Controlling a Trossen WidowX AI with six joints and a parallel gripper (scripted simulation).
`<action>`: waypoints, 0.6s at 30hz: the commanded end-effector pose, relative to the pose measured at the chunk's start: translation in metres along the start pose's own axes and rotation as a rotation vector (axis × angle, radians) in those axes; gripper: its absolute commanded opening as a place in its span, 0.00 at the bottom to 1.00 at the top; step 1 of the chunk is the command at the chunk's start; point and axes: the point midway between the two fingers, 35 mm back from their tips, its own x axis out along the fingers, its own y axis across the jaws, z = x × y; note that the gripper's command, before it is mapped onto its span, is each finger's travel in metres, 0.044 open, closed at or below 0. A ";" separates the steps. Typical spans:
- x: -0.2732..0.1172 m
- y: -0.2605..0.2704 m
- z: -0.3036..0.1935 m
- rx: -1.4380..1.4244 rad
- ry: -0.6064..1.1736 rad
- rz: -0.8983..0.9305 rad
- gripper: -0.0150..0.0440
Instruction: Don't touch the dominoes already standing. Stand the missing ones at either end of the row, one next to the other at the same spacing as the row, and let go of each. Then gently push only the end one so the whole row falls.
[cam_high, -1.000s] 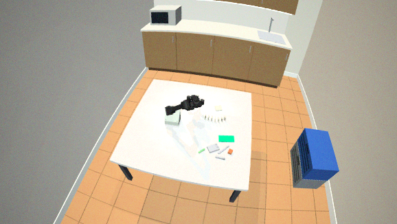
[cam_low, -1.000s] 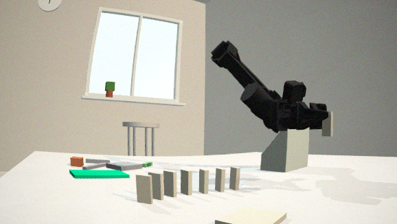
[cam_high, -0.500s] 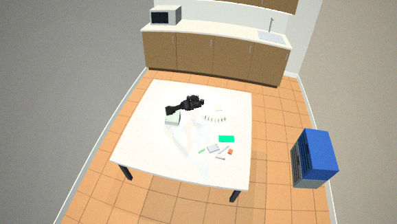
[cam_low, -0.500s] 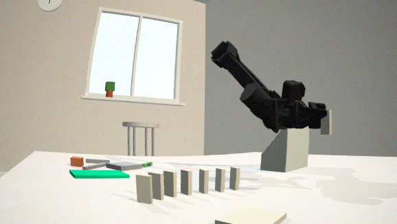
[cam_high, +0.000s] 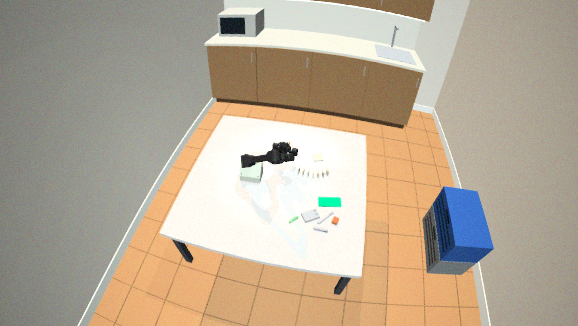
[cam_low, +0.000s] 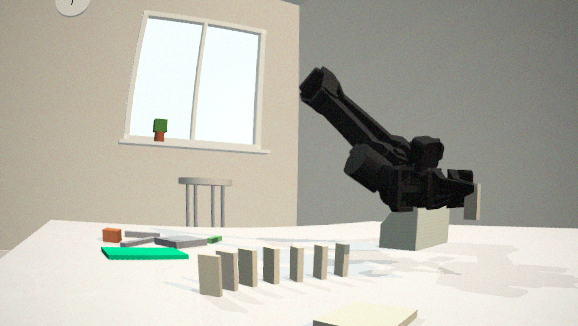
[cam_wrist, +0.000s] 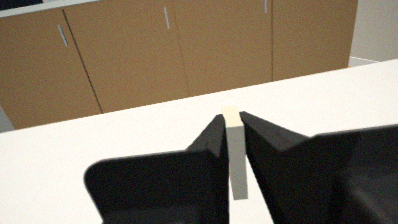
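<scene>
My gripper (cam_wrist: 230, 120) (cam_low: 470, 192) is shut on a beige domino (cam_wrist: 238, 165) (cam_low: 472, 202), held upright and high above the table, to the right of the row in the exterior view. Several beige dominoes stand upright in a row on the white table. One end domino (cam_low: 210, 275) stands nearest that camera, at the left; the other end domino (cam_low: 342, 260) is at the right. A middle domino (cam_low: 271, 265) stands between them. In the top view the gripper (cam_high: 296, 152) is above and left of the row, and the held domino cannot be made out.
A flat pale yellow block (cam_low: 367, 316) (cam_high: 318, 157) lies beside the row. On the row's other side lie a green flat plate (cam_low: 145, 253) (cam_high: 330, 202), an orange block (cam_low: 112, 235) (cam_high: 335, 220), grey pieces including a flat one (cam_high: 310, 215), and a small green piece (cam_high: 293, 219).
</scene>
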 end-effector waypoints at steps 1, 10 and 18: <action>0.003 0.000 -0.018 0.002 0.001 0.007 0.29; 0.004 0.003 -0.056 0.006 0.001 0.007 0.29; 0.005 0.007 -0.078 0.011 -0.005 0.005 0.29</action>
